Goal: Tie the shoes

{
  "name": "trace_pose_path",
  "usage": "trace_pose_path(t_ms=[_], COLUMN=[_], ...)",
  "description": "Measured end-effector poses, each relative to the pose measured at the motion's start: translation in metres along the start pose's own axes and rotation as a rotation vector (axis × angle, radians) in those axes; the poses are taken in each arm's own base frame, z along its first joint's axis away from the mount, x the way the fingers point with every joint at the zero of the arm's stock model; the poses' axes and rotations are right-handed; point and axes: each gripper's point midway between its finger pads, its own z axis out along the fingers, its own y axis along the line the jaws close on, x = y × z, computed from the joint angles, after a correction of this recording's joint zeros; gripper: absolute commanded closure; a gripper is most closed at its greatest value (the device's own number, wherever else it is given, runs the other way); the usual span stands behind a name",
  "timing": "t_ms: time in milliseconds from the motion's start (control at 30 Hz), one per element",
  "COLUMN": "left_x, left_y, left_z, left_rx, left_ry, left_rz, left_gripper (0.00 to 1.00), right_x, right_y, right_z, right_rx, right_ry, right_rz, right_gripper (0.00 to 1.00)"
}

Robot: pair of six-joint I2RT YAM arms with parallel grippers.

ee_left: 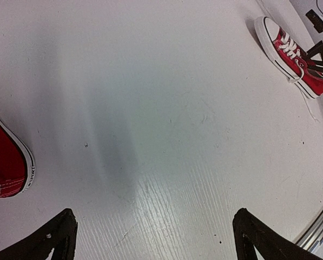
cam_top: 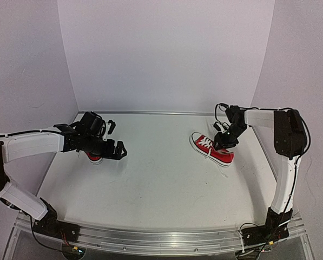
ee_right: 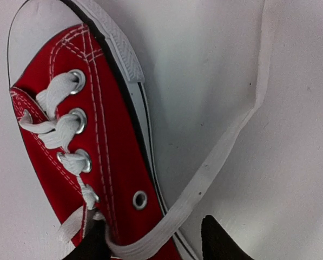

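Note:
Two red shoes with white soles lie on the white table. The right shoe (cam_top: 212, 149) (ee_left: 294, 57) fills the left half of the right wrist view (ee_right: 96, 135), its loose white lace (ee_right: 231, 141) trailing over the side wall onto the table. My right gripper (cam_top: 222, 142) (ee_right: 153, 225) is down over the shoe's ankle end, jaws partly apart astride the side wall and the lace. One finger sits against the lace inside the shoe, the other off the sole. The left shoe (cam_top: 94, 157) (ee_left: 7, 162) lies mostly under my left arm. My left gripper (cam_top: 118, 151) (ee_left: 154, 216) is wide open over bare table beside it.
White walls close in the table (cam_top: 161, 179) at the back and both sides. A metal rail (cam_top: 161, 238) with both arm bases runs along the near edge. The right arm's cables (cam_top: 221, 111) hang just behind the right shoe.

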Motion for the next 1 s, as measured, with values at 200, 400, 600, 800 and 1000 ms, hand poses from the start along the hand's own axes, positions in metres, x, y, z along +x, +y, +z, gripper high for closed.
trace_pose_path(t_ms=[200, 400, 600, 800, 1000], left_x=[-0.002, -0.007, -0.015, -0.004, -0.009], left_y=[-0.001, -0.005, -0.022, -0.034, -0.077], left_z=[0.000, 0.000, -0.008, -0.003, -0.010], left_rx=[0.003, 0.023, 0.123, 0.225, 0.355], left_ry=[-0.007, -0.027, -0.098, -0.146, -0.259], left_rz=[0.003, 0.025, 0.072, 0.111, 0.205], left_gripper=[0.00, 0.00, 0.00, 0.00, 0.01], right_x=[0.011, 0.017, 0.026, -0.010, -0.023], right_y=[0.004, 0.015, 0.049, 0.109, 0.148], right_z=[0.003, 0.000, -0.041, -0.132, -0.178], right_rx=[-0.014, -0.061, -0.155, -0.273, -0.351], right_ry=[0.036, 0.039, -0.034, -0.280, -0.382], right_rz=[0.008, 0.023, 0.104, 0.080, 0.089], right_gripper=[0.80, 1.00, 1.00, 1.00, 1.00])
